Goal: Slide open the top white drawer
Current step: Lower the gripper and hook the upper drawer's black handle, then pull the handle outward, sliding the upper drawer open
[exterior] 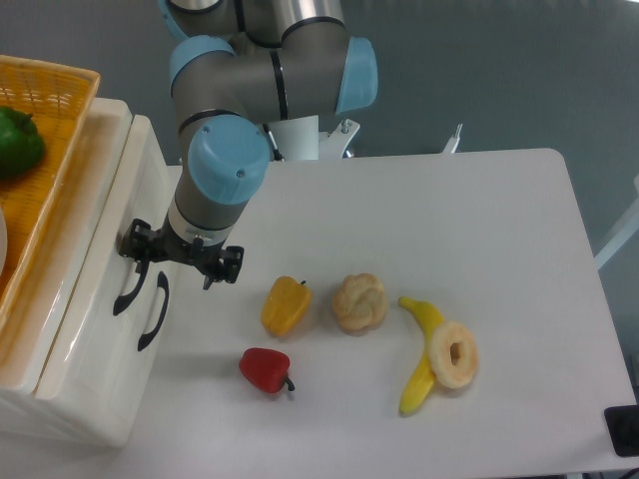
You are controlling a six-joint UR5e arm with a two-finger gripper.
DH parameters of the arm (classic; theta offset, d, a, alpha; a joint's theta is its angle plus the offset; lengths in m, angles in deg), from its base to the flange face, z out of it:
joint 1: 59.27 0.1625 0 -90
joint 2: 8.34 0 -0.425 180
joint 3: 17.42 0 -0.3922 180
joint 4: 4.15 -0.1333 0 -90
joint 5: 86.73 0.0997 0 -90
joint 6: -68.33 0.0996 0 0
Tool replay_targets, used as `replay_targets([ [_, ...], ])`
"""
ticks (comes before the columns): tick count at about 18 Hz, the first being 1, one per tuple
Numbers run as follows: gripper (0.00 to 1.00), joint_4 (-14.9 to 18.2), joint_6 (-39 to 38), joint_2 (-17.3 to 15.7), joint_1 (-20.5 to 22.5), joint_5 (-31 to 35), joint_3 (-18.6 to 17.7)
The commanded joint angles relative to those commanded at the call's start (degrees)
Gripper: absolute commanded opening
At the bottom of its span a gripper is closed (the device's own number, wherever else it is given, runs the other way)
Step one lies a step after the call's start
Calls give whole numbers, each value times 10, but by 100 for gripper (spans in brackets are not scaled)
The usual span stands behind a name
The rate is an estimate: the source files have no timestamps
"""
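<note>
**Gripper at the top drawer's handle**

No brand, label or writing can be read anywhere.

Nearest the camera lie one red pepper [265, 369] and one banana [419, 354] with a ring-shaped pastry [453, 353] resting on it. Just beyond them sit one yellow pepper [285, 305] and one knotted bun [358, 301], all on the white table [479, 220].

At the left stands the cream-white cabinet [60, 379] with two black handles on its front. The lower drawer's handle [154, 311] is free. The top white drawer [125, 215] is the upper one; its handle [126, 289] sits at the gripper [182, 257]. The fingers stand apart, one by that handle, but whether they clasp it I cannot tell.

Farthest, on the cabinet top, one orange basket [45, 120] holds one green pepper [18, 142].
</note>
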Motion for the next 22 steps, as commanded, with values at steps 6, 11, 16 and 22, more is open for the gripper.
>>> replay_targets([
  [6,100,-1,4,1,1,1,5],
  [11,100,-2,5,4,2,22,9],
  [16,100,-2,8,11,3,38,10],
  [22,100,-2,8,11,9,39,16],
])
